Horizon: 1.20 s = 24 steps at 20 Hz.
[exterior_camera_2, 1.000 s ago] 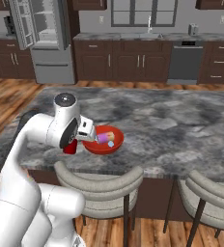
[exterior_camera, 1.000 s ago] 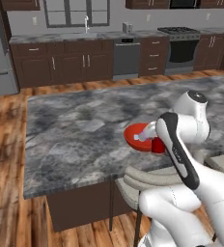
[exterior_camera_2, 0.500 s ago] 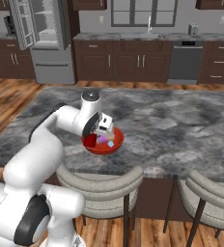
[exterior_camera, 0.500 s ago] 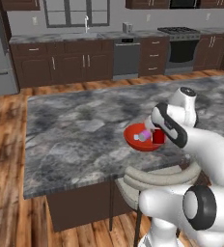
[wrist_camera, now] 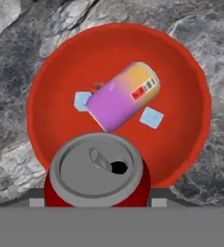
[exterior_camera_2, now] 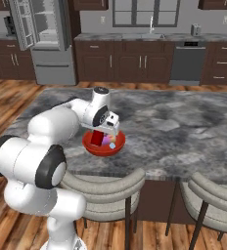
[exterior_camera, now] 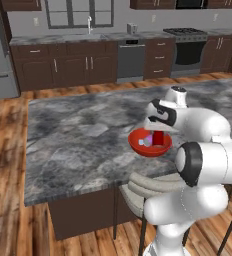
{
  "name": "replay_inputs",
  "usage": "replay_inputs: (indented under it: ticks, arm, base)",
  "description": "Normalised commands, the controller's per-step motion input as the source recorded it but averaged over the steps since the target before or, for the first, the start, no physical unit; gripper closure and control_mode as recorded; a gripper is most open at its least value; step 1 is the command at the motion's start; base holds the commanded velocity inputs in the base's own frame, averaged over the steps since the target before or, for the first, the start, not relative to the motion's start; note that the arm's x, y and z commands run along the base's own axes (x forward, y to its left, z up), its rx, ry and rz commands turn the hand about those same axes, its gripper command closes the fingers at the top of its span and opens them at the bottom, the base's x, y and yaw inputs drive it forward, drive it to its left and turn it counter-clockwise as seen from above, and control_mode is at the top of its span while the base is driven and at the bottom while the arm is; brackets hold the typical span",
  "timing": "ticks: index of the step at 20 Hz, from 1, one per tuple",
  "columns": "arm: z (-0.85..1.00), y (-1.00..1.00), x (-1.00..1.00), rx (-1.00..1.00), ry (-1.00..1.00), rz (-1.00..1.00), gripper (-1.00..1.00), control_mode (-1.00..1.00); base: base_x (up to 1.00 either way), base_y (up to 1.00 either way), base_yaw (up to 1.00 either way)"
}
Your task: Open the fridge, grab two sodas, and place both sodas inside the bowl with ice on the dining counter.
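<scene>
Large grey marbled stone dining counter (exterior_camera: 78,135) on a dark brown base carries the shallow round red-orange bowl (exterior_camera: 138,145) near its front edge, with the tall grey fridge (exterior_camera_2: 42,44) standing well behind at about 11 o'clock in the right base view, one door swung open. Over the bowl hangs the two-finger gripper (exterior_camera_2: 105,135), clamped on the red cylindrical soda can with a grey top (wrist_camera: 96,170), upright above the bowl's 6 o'clock rim in the hand view. Inside the bowl the purple soda can (wrist_camera: 122,96) lies on its side, tilted toward 2 o'clock, a pale ice piece (wrist_camera: 151,117) just beside it at 4 o'clock and another at 9 o'clock.
</scene>
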Motion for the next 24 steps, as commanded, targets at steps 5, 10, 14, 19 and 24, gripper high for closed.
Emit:
replay_inputs:
  ticks: [5, 10, 14, 19, 24]
  arm:
    - [-0.48, -0.02, 0.42, 0.00, 0.05, 0.00, 1.00, -1.00]
    - [-0.37, -0.04, 0.45, 0.00, 0.03, 0.00, 1.00, -1.00]
    - [-0.29, -0.13, 0.28, 0.00, 0.00, 0.00, 1.00, -1.00]
    - [-0.29, -0.19, 0.06, 0.00, 0.00, 0.00, -1.00, -1.00]
    - [-0.06, -0.10, -0.01, 0.00, 0.00, -0.01, -1.00, -1.00]
  base:
    - [0.00, 0.00, 0.00]
    - [0.00, 0.00, 0.00]
    - [0.00, 0.00, 0.00]
    - [0.00, 0.00, 0.00]
    - [0.00, 0.00, 0.00]
